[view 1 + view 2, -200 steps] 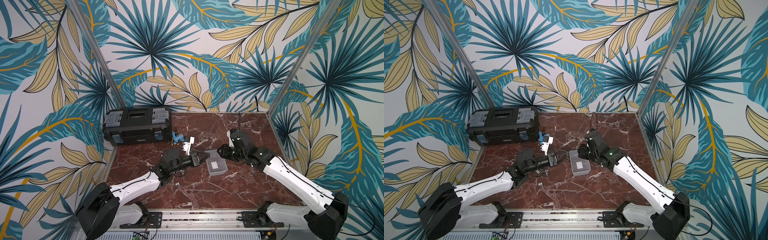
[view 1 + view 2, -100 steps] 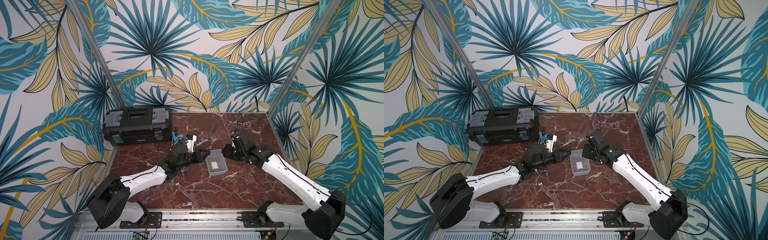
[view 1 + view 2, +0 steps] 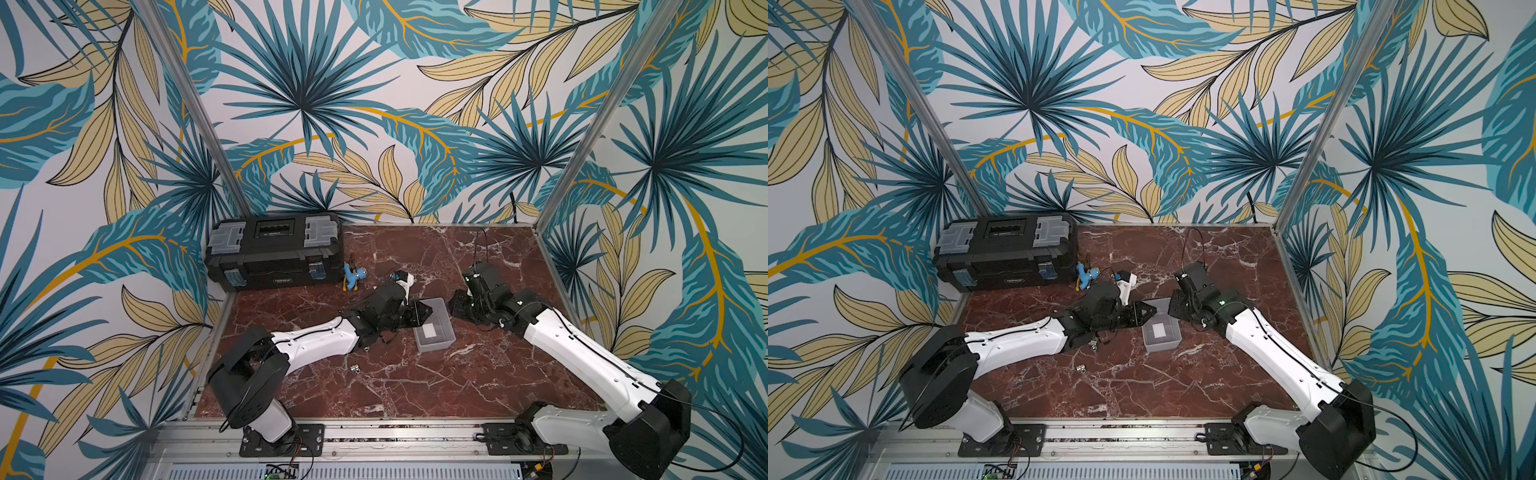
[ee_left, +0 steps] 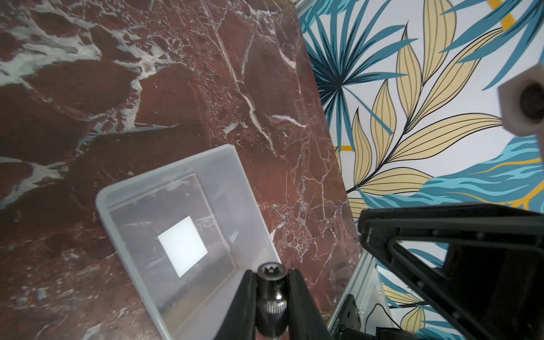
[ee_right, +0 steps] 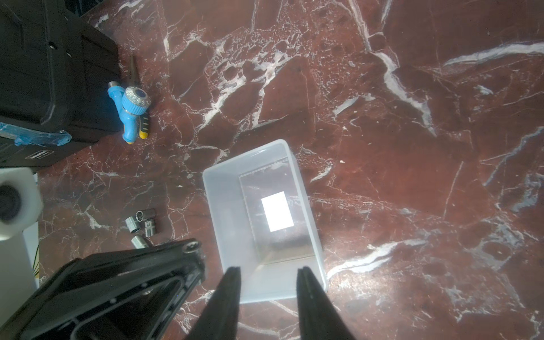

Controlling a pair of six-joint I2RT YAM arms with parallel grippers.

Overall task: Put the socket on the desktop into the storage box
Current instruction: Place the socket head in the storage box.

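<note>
At box [image 3: 435, 345] left rim, left end effector [image 4: 270, 272] pinches socket [image 4: 271, 284], long axis pointing right into box. Right end effector [image 5: 268, 269] spread, empty, just right of box. Left arm nearer.

The left wrist view's edge cuts off the socket [image 4: 271, 295] between the fingers of the left gripper [image 4: 271, 274]; in both top views it is too small to discern.

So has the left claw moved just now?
Yes. The left gripper, shut on a socket, has moved toward the unmoved storage box, its tip now over the rim.
</note>
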